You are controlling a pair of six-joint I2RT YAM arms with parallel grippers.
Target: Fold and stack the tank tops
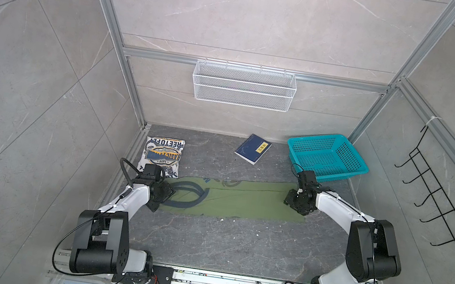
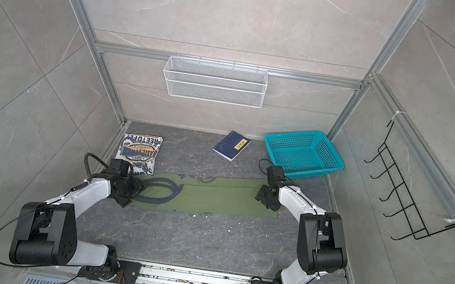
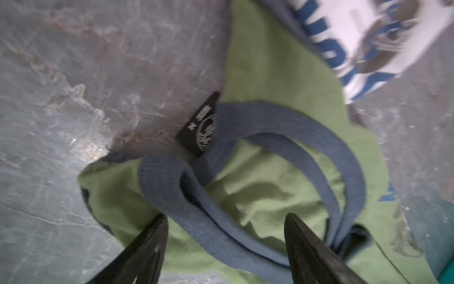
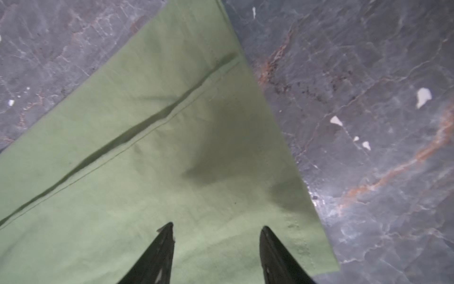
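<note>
olive tank top (image 1: 241, 203) runs left-right mid-frame, left gripper (image 1: 163, 192) spread over its neckline end, right gripper (image 1: 292, 202) spread over the hem end; folded white tank top (image 1: 163, 156) by its upper-left corner

Two tank tops (image 1: 163, 156) (image 1: 241, 201), two baskets (image 1: 352, 158) (image 1: 242, 93), one book (image 1: 252, 149)

In both top views you cannot see the tips of the left pincer (image 1: 162, 192): its own wrist covers them, along with the strap end of the olive tank top (image 1: 242, 200) beneath it. The right pincer (image 1: 296, 203) likewise hides its tips and the hem under it, so you cannot tell whether they touch cloth. In the left wrist view the white tank top (image 3: 368, 37) beyond the fingers (image 3: 149, 246) is smeared, and the black tag (image 3: 200, 125) just ahead of them is illegible.
</note>
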